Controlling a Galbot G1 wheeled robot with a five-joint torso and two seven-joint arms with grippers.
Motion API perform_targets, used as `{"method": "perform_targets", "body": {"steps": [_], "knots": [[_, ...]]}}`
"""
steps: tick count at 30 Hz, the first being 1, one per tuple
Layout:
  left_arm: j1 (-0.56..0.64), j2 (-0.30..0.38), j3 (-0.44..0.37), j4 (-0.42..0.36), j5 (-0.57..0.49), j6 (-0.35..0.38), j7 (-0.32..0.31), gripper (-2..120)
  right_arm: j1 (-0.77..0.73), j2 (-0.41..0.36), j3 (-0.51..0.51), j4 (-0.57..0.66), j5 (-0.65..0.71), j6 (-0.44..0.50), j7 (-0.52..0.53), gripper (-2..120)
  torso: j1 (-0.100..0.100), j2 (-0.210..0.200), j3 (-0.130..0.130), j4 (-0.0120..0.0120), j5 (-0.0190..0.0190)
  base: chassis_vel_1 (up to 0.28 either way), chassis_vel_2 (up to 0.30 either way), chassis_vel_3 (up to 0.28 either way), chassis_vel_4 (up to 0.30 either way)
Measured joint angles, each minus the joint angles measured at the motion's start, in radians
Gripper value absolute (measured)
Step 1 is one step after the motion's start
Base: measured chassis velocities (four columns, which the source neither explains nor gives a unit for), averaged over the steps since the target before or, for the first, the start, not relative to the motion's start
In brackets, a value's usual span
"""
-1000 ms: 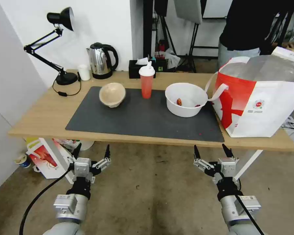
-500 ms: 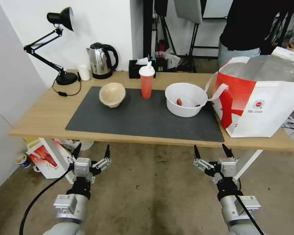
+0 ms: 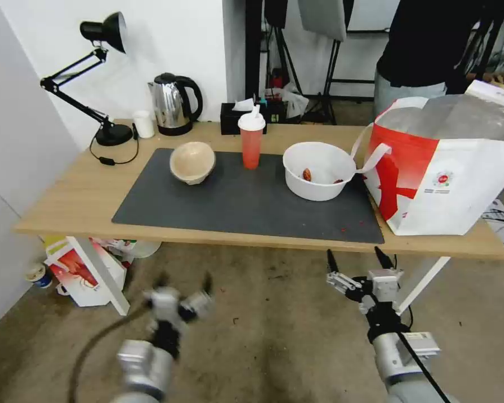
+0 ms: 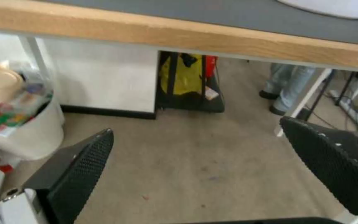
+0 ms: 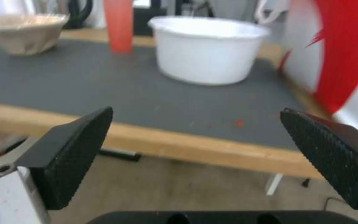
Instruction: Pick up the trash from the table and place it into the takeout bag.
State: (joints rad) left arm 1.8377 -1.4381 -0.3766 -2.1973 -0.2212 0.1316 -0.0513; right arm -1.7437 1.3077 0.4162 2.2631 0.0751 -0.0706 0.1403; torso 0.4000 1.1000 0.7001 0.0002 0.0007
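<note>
Right claw [image 3: 355, 261]: jaws spread wide, empty, slightly above but short of the long light-wood surface [image 3: 67, 201]. Left claw [image 3: 182, 285]: likewise spread and empty, high over the concrete floor. Ahead of the right claw, on the dark grey rectangular mat [image 3: 235, 204], stands the wide white bowl with red scraps [image 3: 318, 170]; left of it the red cup with white lid [image 3: 252, 140], then the beige paper bowl [image 3: 192, 162]. The boxy white takeout bag with red panel [image 3: 442, 168] stands beyond and right of that claw, beside the white bowl. Judged: nothing lifted; approach stage. Next move requires moving a claw forward over the edge. A black desk lamp [image 3: 95, 78] and steel kettle [image 3: 173, 103] stand at the rear.
</note>
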Motion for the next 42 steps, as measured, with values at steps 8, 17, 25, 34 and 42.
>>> {"method": "perform_targets", "body": {"steps": [8,17,25,34,42], "knots": [[0.018,0.008,-0.003,-0.029,0.008,-0.019,0.012,100,0.066,-0.223,-0.154,-0.044,0.088,-0.083,0.164,100,0.000,0.000,0.000,-0.0001,-0.0005,0.000,0.000,0.000,0.000],[0.040,0.020,-0.023,-0.069,0.021,-0.031,0.012,100,0.076,-0.376,-0.198,0.010,0.130,-0.093,0.286,100,0.000,0.000,0.000,-0.0005,0.0001,0.000,0.000,0.000,0.000],[0.087,0.021,-0.040,-0.161,0.050,-0.064,0.010,100,0.073,-0.388,-0.170,0.061,0.157,-0.116,0.291,100,0.000,0.000,0.000,-0.0002,-0.0007,0.000,0.000,0.000,0.000],[0.128,0.024,-0.055,-0.273,0.052,-0.071,-0.011,100,0.046,-0.440,-0.117,0.187,0.226,-0.165,0.295,100,0.000,0.000,0.000,-0.0001,-0.0008,0.000,0.000,0.000,0.000],[0.123,0.030,-0.069,-0.307,0.021,-0.071,-0.025,100,0.016,-0.454,-0.076,0.241,0.232,-0.177,0.299,100,0.000,0.000,0.000,-0.0002,-0.0007,0.000,0.000,0.000,0.000]]}}
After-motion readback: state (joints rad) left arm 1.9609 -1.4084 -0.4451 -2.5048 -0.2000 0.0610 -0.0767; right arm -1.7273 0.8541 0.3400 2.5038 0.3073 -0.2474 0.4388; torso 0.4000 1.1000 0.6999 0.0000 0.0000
